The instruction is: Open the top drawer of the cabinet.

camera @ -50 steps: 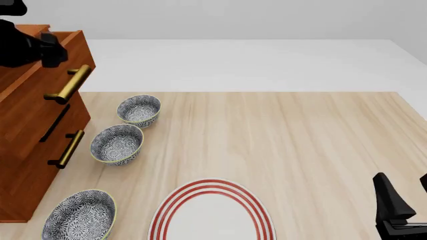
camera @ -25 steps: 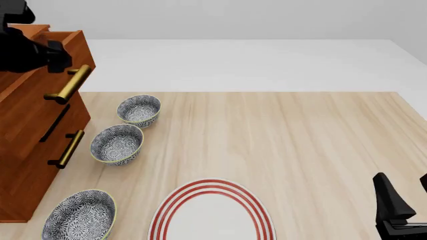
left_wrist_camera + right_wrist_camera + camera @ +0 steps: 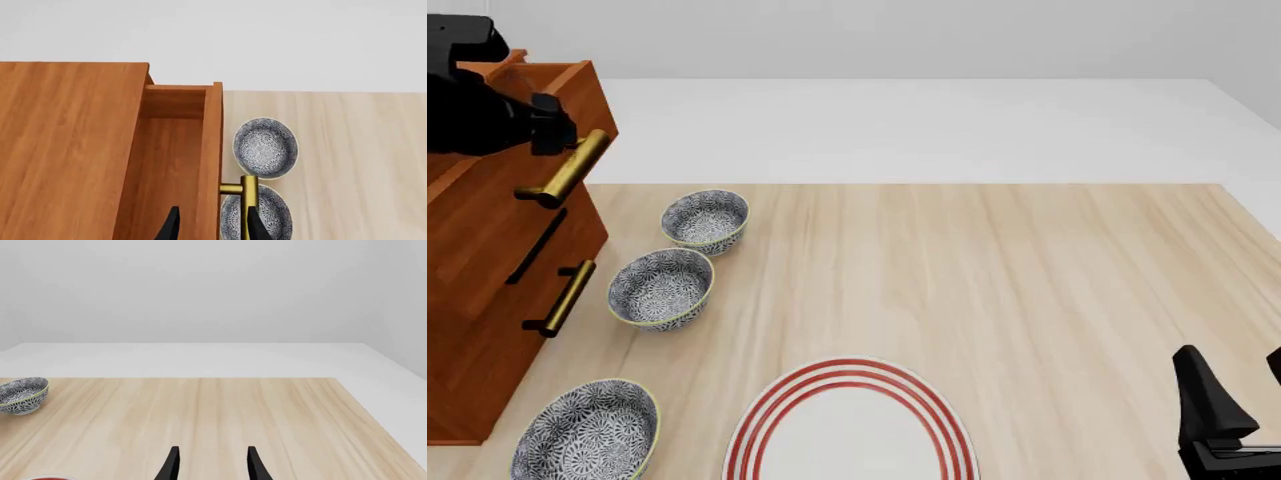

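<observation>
- The top drawer (image 3: 554,120) stands pulled partly out of the cabinet (image 3: 487,290), at the table's left edge
- The left gripper (image 3: 210,225) straddles the drawer's front panel, fingers apart, clamping nothing
- The right gripper (image 3: 210,462) idles with fingers apart above the bare table (image 3: 267,415)
- Risk: lifting away crookedly could snag the brass handle (image 3: 565,168) and nudge the drawer back in

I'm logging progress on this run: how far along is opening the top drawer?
Done: the top drawer is pulled partway out of the cabinet, its inside showing. In hand: the left gripper straddles the drawer front by the handle. Left: possibly more pull. The right gripper is idle.
</observation>
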